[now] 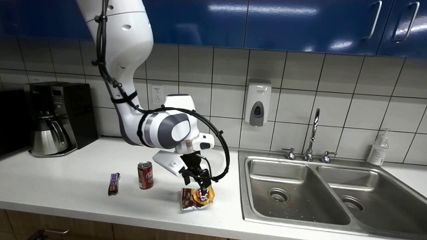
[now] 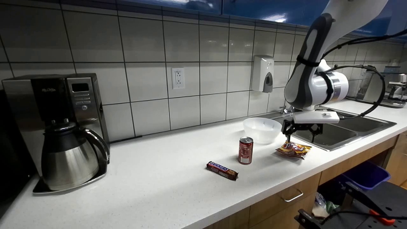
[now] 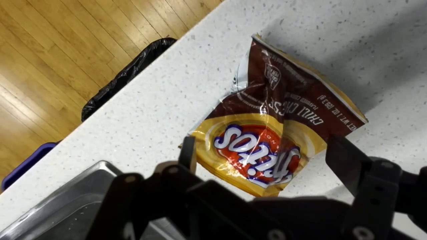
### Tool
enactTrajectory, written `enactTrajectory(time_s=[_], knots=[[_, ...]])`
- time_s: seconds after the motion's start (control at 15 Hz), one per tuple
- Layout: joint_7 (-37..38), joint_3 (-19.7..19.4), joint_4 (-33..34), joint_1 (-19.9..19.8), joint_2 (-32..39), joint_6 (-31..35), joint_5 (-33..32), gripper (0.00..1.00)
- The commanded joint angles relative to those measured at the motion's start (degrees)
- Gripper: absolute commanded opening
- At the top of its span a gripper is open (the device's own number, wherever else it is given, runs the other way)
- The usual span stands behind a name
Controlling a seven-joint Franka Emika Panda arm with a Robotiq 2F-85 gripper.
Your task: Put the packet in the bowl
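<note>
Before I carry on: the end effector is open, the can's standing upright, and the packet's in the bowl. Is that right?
Not quite: the packet isn't in the bowl. Both exterior views show it on the counter, outside the bowl. The rest holds: the end effector is open and the can stands upright.

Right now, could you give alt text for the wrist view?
A brown-and-yellow Fritos packet, framed by open dark jaws, lies on a speckled white counter. A steel sink shows lower left, wooden floor upper left.

packet (image 3: 268, 121): Fritos Chili Cheese | bar (image 2: 222, 170): Snickers | coffeemaker (image 2: 52, 105): Mr. Coffee
</note>
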Motion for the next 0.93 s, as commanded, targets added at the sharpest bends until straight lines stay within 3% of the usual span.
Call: enactTrajectory(time_s=[0.0,0.6,0.67,0.73,0.87], knots=[[-1.55,-0.96,4.01,1.18,4.00,0.21,2.45,1.00],[-1.49,-1.89,7.62,2.22,8.00,0.20,2.94,1.00],[-1.49,-2.00,7.78,2.34,8.21,0.23,2.91,0.97],[-1.41,-2.06,7.80,2.51,8.34,0.31,2.95,0.74],[-1.44,-2.09,7.86,2.69,8.54,0.36,3.00,0.71]])
